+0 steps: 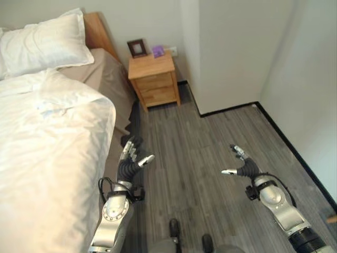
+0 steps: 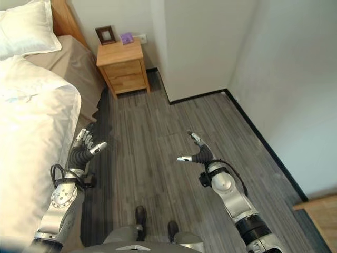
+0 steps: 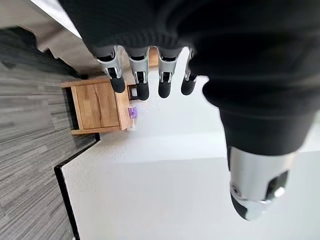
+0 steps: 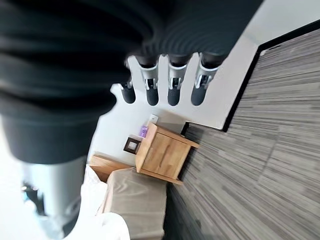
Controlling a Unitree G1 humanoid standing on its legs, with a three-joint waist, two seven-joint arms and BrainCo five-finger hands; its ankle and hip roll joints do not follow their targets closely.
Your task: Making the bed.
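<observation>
The bed (image 1: 105, 79) takes up the left side of the scene, its wooden headboard (image 1: 97, 32) against the far wall. A white duvet (image 1: 47, 158) covers most of it, rumpled near the top and hanging over the near side edge, while a strip of beige sheet (image 1: 108, 74) lies bare between the duvet and the headboard. A white pillow (image 1: 45, 42) rests at the head of the bed, touching the duvet's upper edge. The grey wood-plank floor (image 1: 210, 137) spreads to the right of the bed. A wooden nightstand (image 1: 154, 79) with drawers stands just beside the bed against the wall, carrying a small dark picture frame (image 1: 137, 48) and a small purple object (image 1: 158, 50). The left hand (image 1: 130, 161) hangs just beside the duvet's edge, fingers straight and spread, holding nothing. The right hand (image 1: 241, 164) hovers over the floor, well apart from the bed, fingers likewise relaxed and empty.
</observation>
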